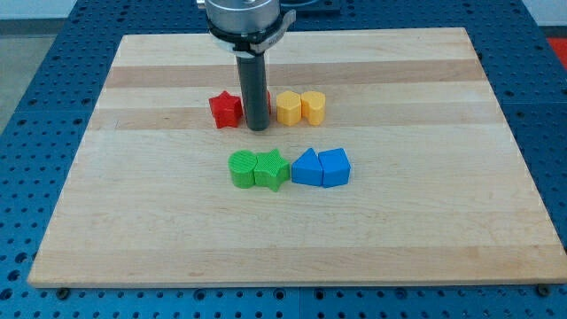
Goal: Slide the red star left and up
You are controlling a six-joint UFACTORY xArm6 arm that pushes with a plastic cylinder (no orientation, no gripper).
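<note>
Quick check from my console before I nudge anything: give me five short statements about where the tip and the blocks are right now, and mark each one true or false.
1. My tip is just to the view's right of the red star. True.
2. The two yellow blocks lie to the view's left of the red star. False: they sit to the view's right of my tip.
3. The green star touches a second green block. True.
4. The two blue blocks are nearer the view's top than the yellow ones. False: they are lower, beside the green pair.
5. The rod hides nothing. False: a second red block shows partly behind it.
</note>
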